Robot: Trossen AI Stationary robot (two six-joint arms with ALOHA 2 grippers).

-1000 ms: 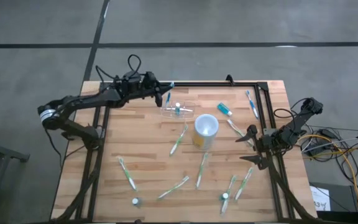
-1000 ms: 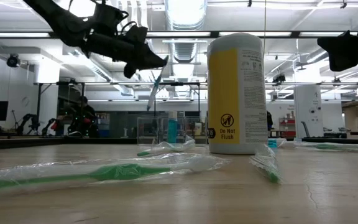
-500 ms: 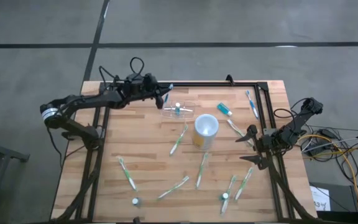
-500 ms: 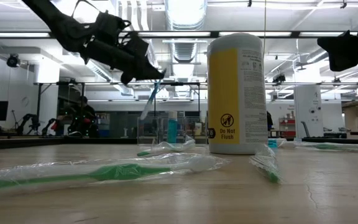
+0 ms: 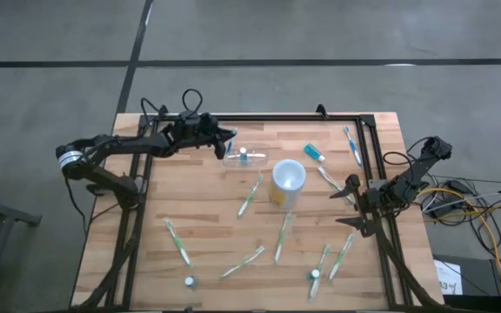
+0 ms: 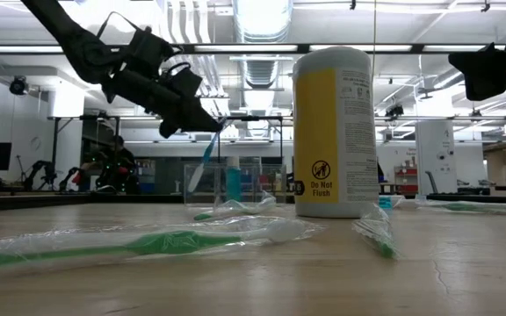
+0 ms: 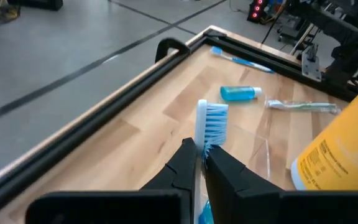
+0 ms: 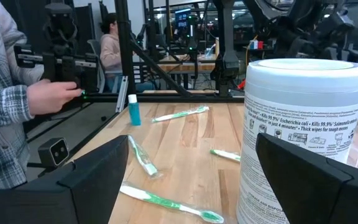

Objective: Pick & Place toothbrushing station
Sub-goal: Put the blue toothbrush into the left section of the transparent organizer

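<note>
Presently the clear holder (image 5: pixel 244 156) sits near the table's far edge, beside the left gripper (image 5: pixel 226 136) clamped on 1 blue toothbrush (image 7: pixel 210 120); probably light, rigid, slippery, best gripped at its rim, while the right gripper (image 5: pixel 355 202) waits with fingers apart.

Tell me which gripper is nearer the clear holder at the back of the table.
Left. The left gripper hangs just beside the clear holder, jaws shut on a blue toothbrush. The right gripper waits open at the table's right edge, beyond the yellow canister.
</note>
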